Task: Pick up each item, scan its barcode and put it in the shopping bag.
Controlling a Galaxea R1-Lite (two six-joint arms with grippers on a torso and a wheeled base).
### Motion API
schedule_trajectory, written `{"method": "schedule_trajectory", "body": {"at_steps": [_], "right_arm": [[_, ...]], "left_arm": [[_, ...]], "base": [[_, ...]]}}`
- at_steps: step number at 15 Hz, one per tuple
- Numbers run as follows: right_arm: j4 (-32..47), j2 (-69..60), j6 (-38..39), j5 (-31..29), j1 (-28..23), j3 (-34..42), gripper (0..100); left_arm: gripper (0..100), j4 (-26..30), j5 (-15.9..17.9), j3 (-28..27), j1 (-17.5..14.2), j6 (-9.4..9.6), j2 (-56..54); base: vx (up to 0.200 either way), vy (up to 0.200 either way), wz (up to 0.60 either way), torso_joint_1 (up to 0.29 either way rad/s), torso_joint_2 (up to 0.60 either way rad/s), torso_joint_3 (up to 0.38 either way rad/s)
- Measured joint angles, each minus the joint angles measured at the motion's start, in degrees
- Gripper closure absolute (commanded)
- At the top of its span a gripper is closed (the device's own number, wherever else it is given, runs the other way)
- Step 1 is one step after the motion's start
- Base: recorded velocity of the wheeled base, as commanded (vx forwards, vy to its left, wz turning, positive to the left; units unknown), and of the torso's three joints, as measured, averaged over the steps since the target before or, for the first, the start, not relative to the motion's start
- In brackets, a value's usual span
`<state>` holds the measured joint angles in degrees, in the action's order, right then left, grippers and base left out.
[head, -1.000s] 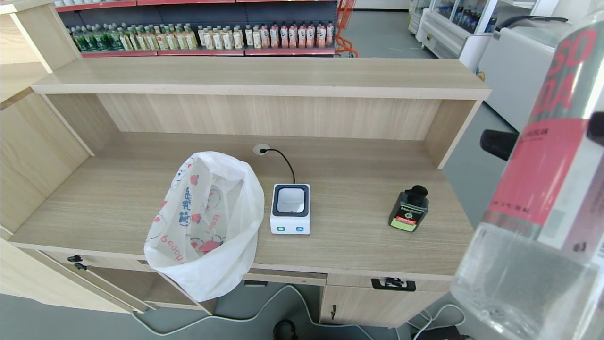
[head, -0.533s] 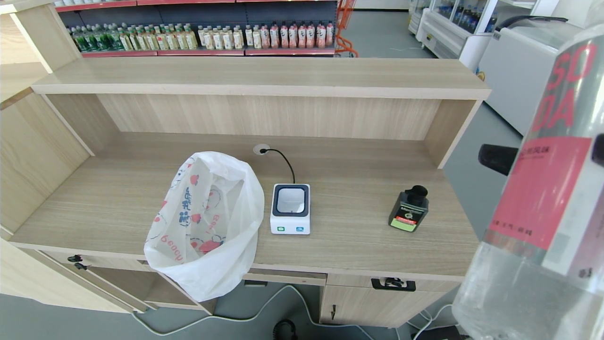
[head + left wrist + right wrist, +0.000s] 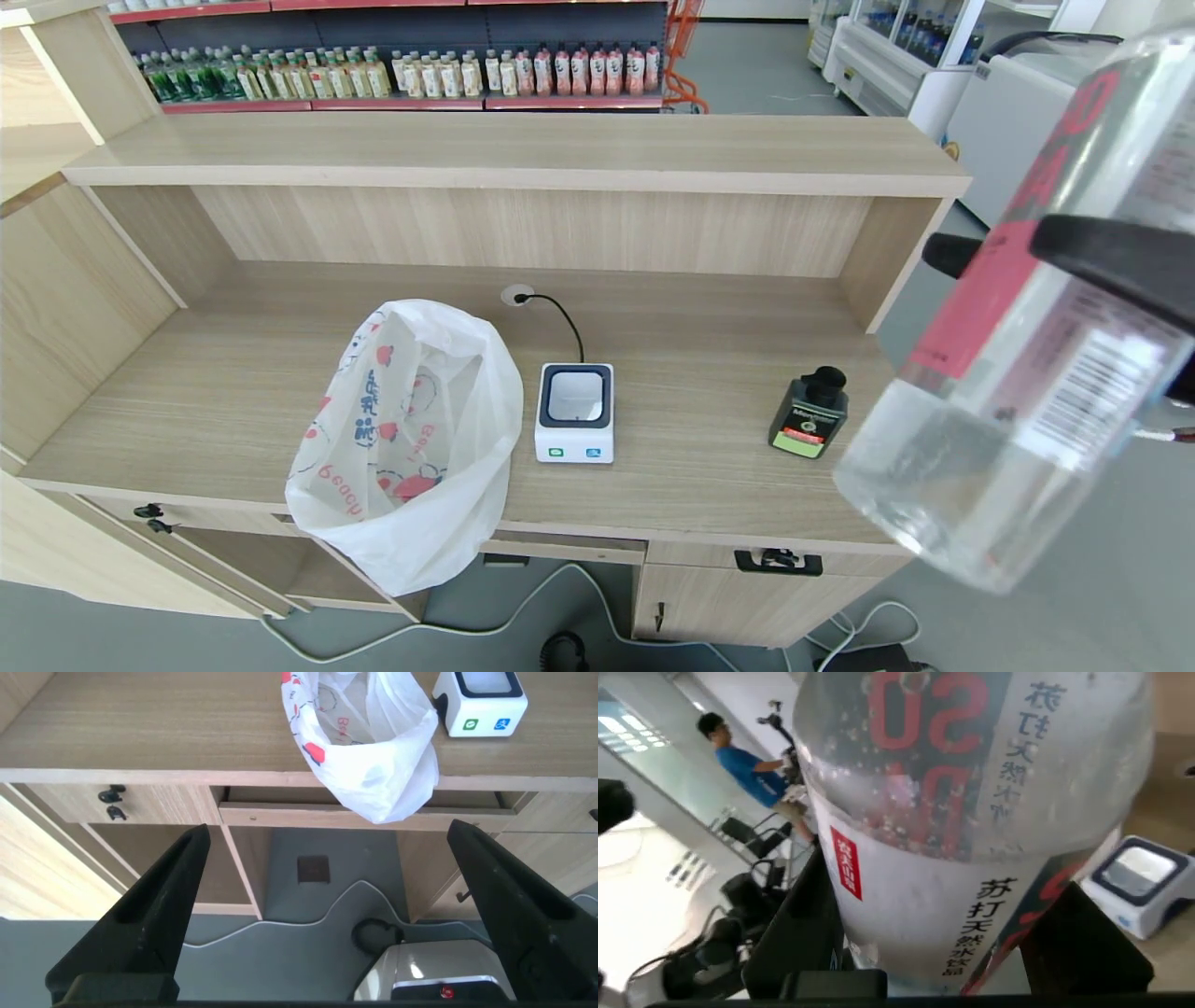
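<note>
The right hand (image 3: 1036, 254) is clamped on the bottle (image 3: 1004, 420), which is held high and tilted, bottom end toward the tabletop (image 3: 709, 355). The scanner (image 3: 575, 411) is found to its left, the bag (image 3: 411, 448) farther left. The left hand (image 3: 327, 840) is held apart, low before the bag.

A shopping bag (image 3: 411, 439) is being kept at the front edge of the counter (image 3: 233, 392), left of centre, with a scanner (image 3: 575, 412) just beside it on the right and a small bottle (image 3: 808, 415) well apart, farther right. At the far right, a soda bottle (image 3: 1008, 439) is being held tilted, off the counter, by the right gripper (image 3: 1036, 257).
</note>
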<state>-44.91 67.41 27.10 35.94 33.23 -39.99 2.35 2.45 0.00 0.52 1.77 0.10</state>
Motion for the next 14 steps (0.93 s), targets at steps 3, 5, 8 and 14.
{"method": "schedule_trajectory", "body": {"at_steps": [3, 5, 8, 14], "right_arm": [[9.69, 0.2, -15.97, -13.78, -3.44, -2.27, 100], [12.12, -0.18, -22.72, -22.7, -4.16, -2.4, 100], [12.23, 0.11, -35.15, -29.49, -5.97, -0.44, 100], [12.24, 1.16, -49.37, -35.65, -7.79, 5.01, 100]], "left_arm": [[0, 0.0, 0.0, 0.0, 0.0, -0.02, 0.0], [0, 0.0, 0.01, 0.0, 0.0, 0.0, 0.0], [0, 0.02, 0.01, 0.0, 0.02, -0.02, 0.0], [0, 0.02, 0.01, 0.0, 0.0, -0.02, 0.0]], "base": [[0.0, 0.0, 0.0, 0.0, 0.0, 0.0], [0.0, 0.0, 0.0, 0.0, 0.0, 0.0], [0.0, 0.0, 0.0, 0.0, 0.0, 0.0], [0.0, 0.0, 0.0, 0.0, 0.0, 0.0]]}}
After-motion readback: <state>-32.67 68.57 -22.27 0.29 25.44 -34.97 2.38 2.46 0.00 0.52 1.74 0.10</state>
